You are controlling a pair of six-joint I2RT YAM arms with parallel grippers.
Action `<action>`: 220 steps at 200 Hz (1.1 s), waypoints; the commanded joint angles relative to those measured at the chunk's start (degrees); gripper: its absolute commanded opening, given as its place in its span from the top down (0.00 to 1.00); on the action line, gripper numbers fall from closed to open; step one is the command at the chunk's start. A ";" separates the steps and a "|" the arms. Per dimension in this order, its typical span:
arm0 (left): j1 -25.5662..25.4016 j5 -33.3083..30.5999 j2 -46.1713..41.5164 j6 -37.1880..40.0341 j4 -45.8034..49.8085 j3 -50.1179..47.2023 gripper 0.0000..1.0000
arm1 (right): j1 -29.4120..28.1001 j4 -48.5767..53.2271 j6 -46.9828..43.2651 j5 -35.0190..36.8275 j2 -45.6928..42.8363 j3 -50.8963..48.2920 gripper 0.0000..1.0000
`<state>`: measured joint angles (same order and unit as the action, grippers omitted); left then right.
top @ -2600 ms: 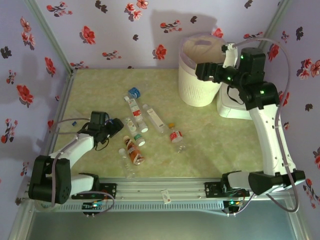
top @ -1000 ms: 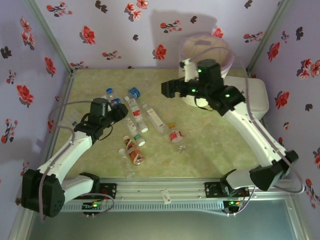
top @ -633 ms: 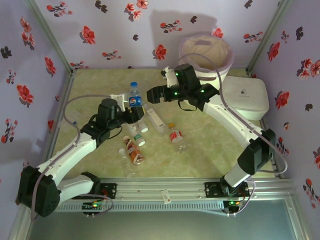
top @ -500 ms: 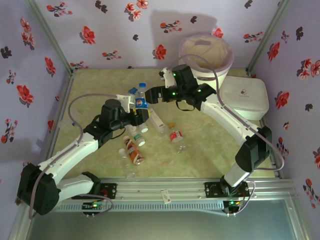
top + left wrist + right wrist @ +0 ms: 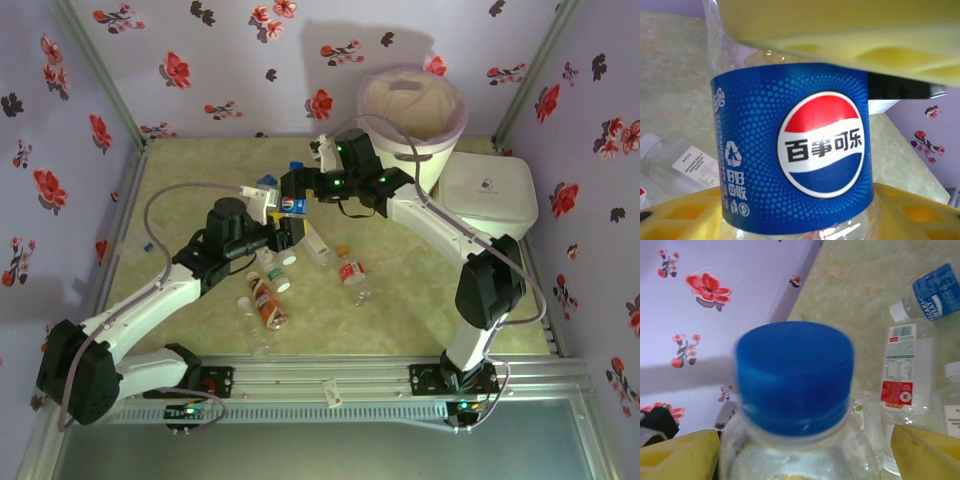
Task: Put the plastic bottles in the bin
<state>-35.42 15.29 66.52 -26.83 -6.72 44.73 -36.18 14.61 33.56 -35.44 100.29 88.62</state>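
Note:
A clear plastic bottle with a blue Pepsi label (image 5: 291,204) (image 5: 790,165) and a blue cap (image 5: 794,375) is held up above the table. My left gripper (image 5: 282,230) (image 5: 805,130) is shut on its body, one yellow finger (image 5: 840,30) on either side. My right gripper (image 5: 297,186) (image 5: 805,452) stands open around the bottle's shoulder, its fingers (image 5: 927,452) spread wide on either side. Several more bottles (image 5: 310,238) lie on the table below. The cream bin (image 5: 412,105) with a pink liner stands at the back right.
A flat white box (image 5: 488,195) sits right of the bin. Loose bottles (image 5: 352,277) (image 5: 268,305) are scattered mid-table, and clear ones (image 5: 902,375) lie under my right wrist. Flowered walls close in the back and sides.
My left gripper picked the Pepsi bottle off the table's left and carried it up and right. My right arm swung from over the bin down to the bottle's top.

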 commanded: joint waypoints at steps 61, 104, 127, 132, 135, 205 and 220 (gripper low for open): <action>-0.50 -2.70 -1.64 2.24 -4.08 -1.29 0.96 | 1.16 -6.02 4.33 -4.02 -0.36 -1.12 0.37; -0.49 -5.30 -2.25 1.38 -3.96 -1.83 0.26 | 1.37 -4.59 2.92 -4.24 -0.58 1.29 0.45; -0.44 -6.40 -3.01 1.20 -3.31 -2.10 0.00 | 2.28 -1.25 0.51 -3.13 -0.64 4.80 0.46; -0.44 -6.51 -3.24 1.15 -2.98 -2.09 0.00 | 2.55 -0.01 -0.44 -2.66 -0.63 5.92 0.46; -0.44 -6.58 -3.36 1.17 -2.69 -2.10 0.00 | 2.71 0.79 -1.04 -2.36 -0.64 6.67 0.46; -0.27 -14.22 -8.19 -2.02 7.66 -4.93 0.01 | 7.68 20.11 -16.89 11.86 -2.02 23.36 0.51; 0.25 -16.38 -9.06 -3.02 9.62 -5.96 0.02 | 9.10 24.05 -19.85 14.49 -1.78 27.19 0.52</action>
<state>-35.68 4.45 59.22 -27.73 -2.68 40.75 -28.73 29.47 21.82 -28.18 100.42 109.93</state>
